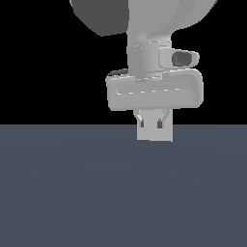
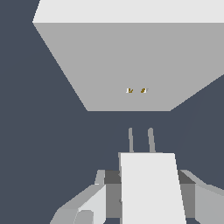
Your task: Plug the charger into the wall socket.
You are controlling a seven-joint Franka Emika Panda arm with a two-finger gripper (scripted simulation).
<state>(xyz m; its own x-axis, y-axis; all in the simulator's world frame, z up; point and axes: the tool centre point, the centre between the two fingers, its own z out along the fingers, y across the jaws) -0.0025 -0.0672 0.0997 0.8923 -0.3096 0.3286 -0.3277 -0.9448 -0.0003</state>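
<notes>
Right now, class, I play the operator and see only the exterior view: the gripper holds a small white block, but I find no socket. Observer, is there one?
Observer: Yes. In the wrist view the wall socket, a flat grey plate, stands ahead of the charger.
Operator: Are the prongs in?
Observer: No. The prongs point at the plate, and dark floor shows between their tips and it.
Operator: Can you see where they go?
Observer: Yes. Two small holes sit near the plate's centre, roughly in line with the prongs.
</notes>
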